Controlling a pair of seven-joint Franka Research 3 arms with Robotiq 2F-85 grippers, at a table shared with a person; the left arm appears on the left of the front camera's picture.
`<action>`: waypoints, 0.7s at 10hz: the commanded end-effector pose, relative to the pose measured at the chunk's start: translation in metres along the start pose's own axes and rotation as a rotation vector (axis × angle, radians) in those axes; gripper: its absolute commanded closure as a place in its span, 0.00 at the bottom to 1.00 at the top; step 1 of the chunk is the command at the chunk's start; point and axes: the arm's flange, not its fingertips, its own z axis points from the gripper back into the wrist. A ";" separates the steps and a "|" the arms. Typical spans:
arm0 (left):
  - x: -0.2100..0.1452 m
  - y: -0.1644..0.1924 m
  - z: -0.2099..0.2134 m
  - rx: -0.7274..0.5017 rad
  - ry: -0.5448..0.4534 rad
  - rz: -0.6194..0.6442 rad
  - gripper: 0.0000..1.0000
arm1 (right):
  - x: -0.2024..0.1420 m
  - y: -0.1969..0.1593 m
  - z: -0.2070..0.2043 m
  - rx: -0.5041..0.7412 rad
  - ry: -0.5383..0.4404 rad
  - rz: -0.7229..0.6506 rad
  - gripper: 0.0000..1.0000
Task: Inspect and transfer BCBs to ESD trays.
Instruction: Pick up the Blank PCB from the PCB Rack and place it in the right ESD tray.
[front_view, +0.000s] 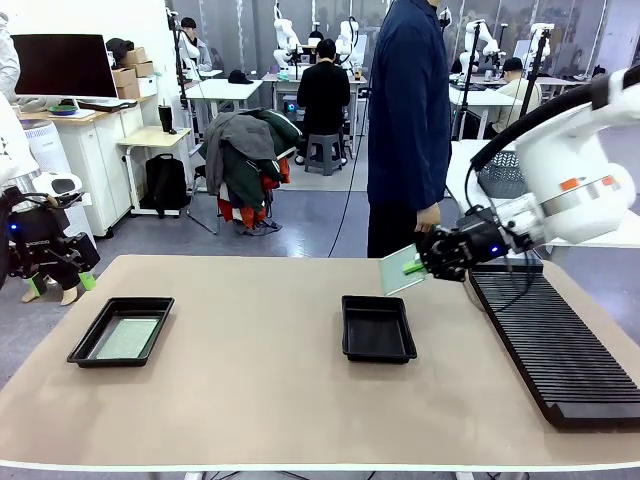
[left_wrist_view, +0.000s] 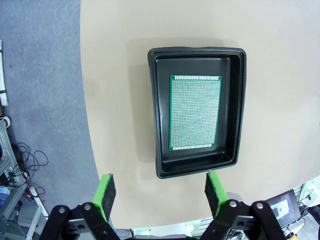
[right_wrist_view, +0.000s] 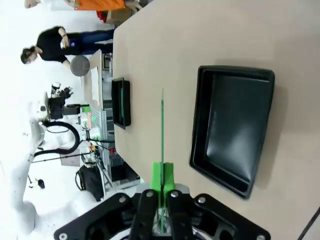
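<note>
A board (front_view: 401, 271) is pinched edge-on in the closed right jaws (front_view: 424, 262), held above the desk (front_view: 260, 400) just beyond the empty tray (front_view: 378, 328), whose long axis runs away from the robot; this arm is nearer it. The left jaws (left_wrist_view: 159, 187) stand wide and empty over the left tray (left_wrist_view: 160, 125), a second board (left_wrist_view: 195, 112) lying flat inside

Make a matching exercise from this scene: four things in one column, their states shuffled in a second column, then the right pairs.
Things:
1. left tray
2. middle tray
3. right gripper
4. left gripper

States:
A. open, holding nothing
B. holds one circuit board flat on its floor
C. shut on the edge of a circuit board, in the air
D. nothing inside

Pairs: 1-B, 2-D, 3-C, 4-A
</note>
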 end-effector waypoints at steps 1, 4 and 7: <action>0.000 0.000 -0.001 0.003 -0.004 0.001 0.05 | 0.000 -0.016 -0.034 0.022 -0.032 0.013 0.98; 0.000 0.000 -0.001 0.003 -0.004 0.001 0.05 | 0.000 -0.035 -0.068 -0.008 -0.041 -0.012 0.98; 0.000 0.000 -0.001 0.003 -0.004 0.001 0.05 | 0.001 -0.046 -0.086 -0.030 -0.028 -0.014 0.98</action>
